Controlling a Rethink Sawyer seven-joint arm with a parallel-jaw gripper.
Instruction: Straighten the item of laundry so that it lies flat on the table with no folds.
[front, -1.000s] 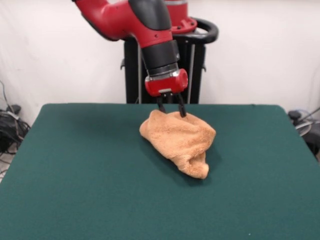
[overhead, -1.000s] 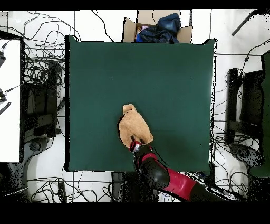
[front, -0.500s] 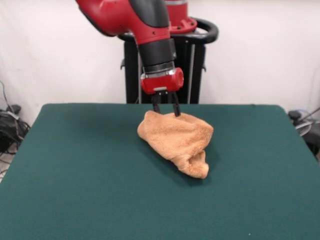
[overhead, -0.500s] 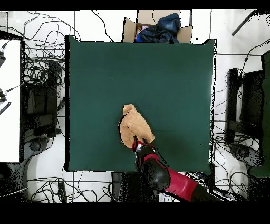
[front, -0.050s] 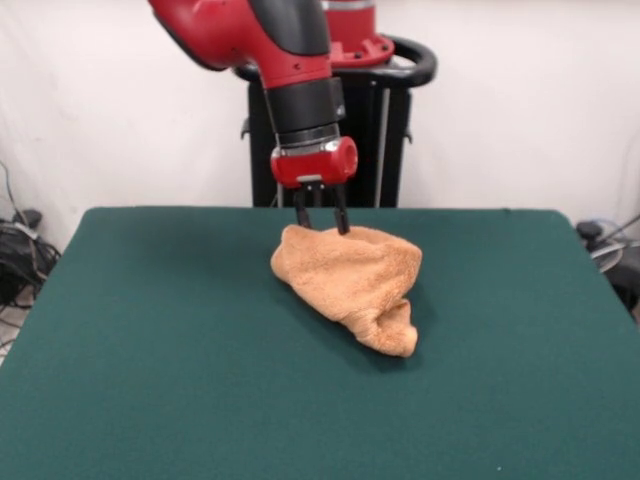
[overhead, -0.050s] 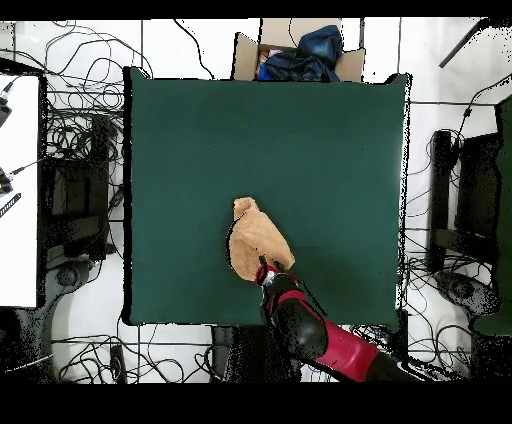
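Note:
The item of laundry (front, -0.050s: 350, 280), an orange-tan towel, is bunched in a crumpled heap near the middle of the green table (front, -0.050s: 150, 350). Its far upper edge is held up while its lower end trails on the cloth toward the camera. My gripper (front, -0.050s: 320, 226) comes down from above and is shut on that raised edge, with the fingertips sunk into the fabric. From overhead, the towel (overhead, -0.050s: 255, 238) lies on the table (overhead, -0.050s: 300, 130) toward the robot's side, and the gripper (overhead, -0.050s: 267, 270) sits at the towel's end nearest the base.
A cardboard box (overhead, -0.050s: 300, 55) with dark blue cloth stands off the table's edge opposite the robot. Cables lie on the floor around the table. A white surface (overhead, -0.050s: 18, 190) is at the left of the overhead view.
The gripper has shifted left and slightly up in the front view, dragging the towel's held edge along with it. The heap has slid a little the same way.

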